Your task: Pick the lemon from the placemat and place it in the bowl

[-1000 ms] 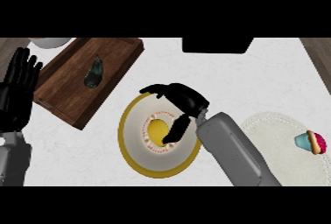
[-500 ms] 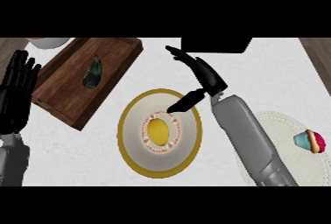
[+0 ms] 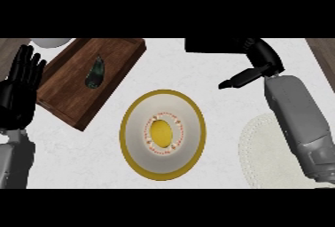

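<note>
The yellow lemon lies in the middle of the bowl, a white dish with a mustard-yellow rim at the counter's centre. My right hand is up at the far right, well away from the bowl, open with straight fingers and holding nothing. The pale round placemat lies at the right, partly hidden under my right forearm. At the left edge my left hand rests open, fingers up.
A dark wooden tray at the upper left holds a small dark green object. A white dish shows at the top left corner. A black object lies at the top edge beside my right hand.
My right hand let go of the lemon in the bowl, opened, and lifted away toward the upper right. The small colourful item on the placemat is no longer visible. Left hand unmoved.
</note>
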You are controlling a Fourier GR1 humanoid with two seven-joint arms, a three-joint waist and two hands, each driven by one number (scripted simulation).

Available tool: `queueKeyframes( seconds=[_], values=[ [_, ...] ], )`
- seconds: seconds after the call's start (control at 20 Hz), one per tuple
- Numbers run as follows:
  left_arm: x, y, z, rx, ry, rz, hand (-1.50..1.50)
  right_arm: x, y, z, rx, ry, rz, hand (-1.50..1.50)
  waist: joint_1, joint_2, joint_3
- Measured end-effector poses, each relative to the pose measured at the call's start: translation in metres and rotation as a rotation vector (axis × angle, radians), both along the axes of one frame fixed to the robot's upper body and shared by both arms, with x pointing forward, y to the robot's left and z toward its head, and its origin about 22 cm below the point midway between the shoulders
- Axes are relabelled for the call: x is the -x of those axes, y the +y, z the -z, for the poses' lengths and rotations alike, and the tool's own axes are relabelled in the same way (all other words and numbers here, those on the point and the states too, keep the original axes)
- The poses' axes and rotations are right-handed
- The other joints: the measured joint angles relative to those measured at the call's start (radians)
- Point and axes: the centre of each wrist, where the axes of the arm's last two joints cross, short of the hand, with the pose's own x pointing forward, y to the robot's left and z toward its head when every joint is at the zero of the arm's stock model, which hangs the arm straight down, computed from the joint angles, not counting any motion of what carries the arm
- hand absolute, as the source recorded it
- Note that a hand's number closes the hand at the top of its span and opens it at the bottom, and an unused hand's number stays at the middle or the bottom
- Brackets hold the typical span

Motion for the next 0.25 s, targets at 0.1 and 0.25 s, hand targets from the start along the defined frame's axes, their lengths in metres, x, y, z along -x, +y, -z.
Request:
queueKeyframes(
  seconds=[0.1, 0.25],
  values=[
    [0.0, 0.004, 0.0, 0.0, -0.002, 0.003, 0.0, -0.004, -0.021, -0.004, -0.022, -0.002, 0.007, -1.5, 0.007, 0.003, 0.0],
    [-0.001, 0.003, 0.001, 0.005, -0.009, 0.009, 0.0, -0.001, -0.057, -0.001, -0.044, -0.007, 0.014, -1.5, 0.016, 0.007, 0.001]
  ],
)
